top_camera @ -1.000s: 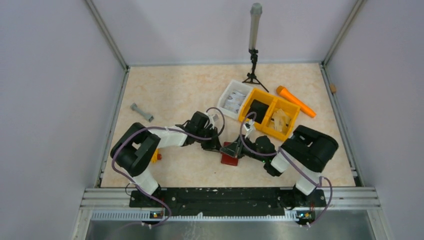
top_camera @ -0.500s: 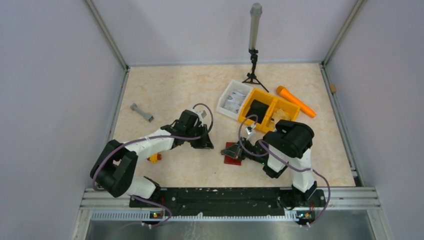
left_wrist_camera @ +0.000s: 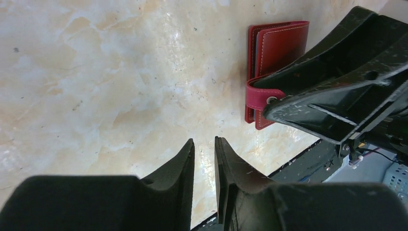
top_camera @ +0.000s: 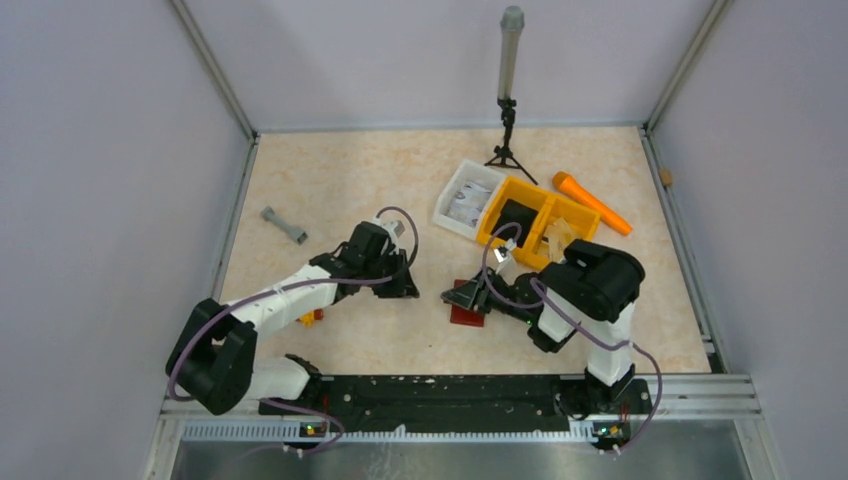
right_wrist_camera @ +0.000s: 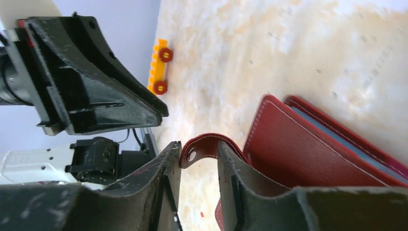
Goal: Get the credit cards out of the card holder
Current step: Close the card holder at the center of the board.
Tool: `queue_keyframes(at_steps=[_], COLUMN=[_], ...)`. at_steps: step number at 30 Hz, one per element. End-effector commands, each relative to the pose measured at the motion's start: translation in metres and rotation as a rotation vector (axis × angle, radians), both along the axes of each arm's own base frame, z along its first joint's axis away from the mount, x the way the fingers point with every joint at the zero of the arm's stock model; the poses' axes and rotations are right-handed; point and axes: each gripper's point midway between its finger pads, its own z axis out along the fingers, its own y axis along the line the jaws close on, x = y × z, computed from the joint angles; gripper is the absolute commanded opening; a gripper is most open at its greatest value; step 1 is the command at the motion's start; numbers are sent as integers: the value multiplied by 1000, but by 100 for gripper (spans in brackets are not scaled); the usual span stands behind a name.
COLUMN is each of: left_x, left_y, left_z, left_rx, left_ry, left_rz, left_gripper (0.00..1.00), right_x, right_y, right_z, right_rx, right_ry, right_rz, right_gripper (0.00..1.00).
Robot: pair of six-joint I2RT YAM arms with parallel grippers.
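Observation:
The dark red card holder (top_camera: 466, 317) lies flat on the table, also in the left wrist view (left_wrist_camera: 281, 45) and the right wrist view (right_wrist_camera: 308, 159). Its snap tab (right_wrist_camera: 204, 146) is undone and arches between the tips of my right gripper (right_wrist_camera: 198, 155), whose jaws stand apart around it. A pale grey card edge (right_wrist_camera: 337, 140) shows between the leather leaves. My right gripper (top_camera: 462, 297) sits right over the holder. My left gripper (top_camera: 405, 288) is a short way left of it, with a narrow empty gap in the left wrist view (left_wrist_camera: 204, 147).
A yellow-orange divided bin (top_camera: 520, 184) and a white tray (top_camera: 447, 200) stand behind the holder. An orange tool (top_camera: 592, 203), a small tripod (top_camera: 508, 140), a grey dumbbell piece (top_camera: 284, 225) and a yellow wheeled toy (right_wrist_camera: 159, 67) lie around.
My left gripper has pulled back to the left, away from the card holder. My right arm's elbow has sunk while its gripper stays at the holder's tab.

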Motion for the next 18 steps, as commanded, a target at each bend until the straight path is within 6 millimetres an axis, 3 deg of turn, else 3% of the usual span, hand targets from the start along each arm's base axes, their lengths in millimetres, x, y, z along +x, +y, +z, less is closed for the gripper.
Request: queue_keyframes(at_steps=[1, 6, 8, 14, 18], left_x=[9, 9, 9, 16, 30], left_y=[10, 17, 18, 41, 71], left_z=[20, 31, 37, 57, 73], left_rx=[21, 32, 27, 77, 153], left_ry=[-77, -100, -113, -198, -305], left_rz=[27, 42, 49, 126, 255], left_gripper=[26, 26, 27, 33, 39], right_x=[13, 21, 23, 33, 45], right_y=[7, 13, 14, -2, -35], right_z=[41, 61, 66, 92, 98], right_rx=[34, 2, -11, -138, -359], right_ry=[-157, -209, -217, -316, -383], right_rz=[19, 31, 32, -29, -122], right_gripper=[41, 74, 82, 85, 85])
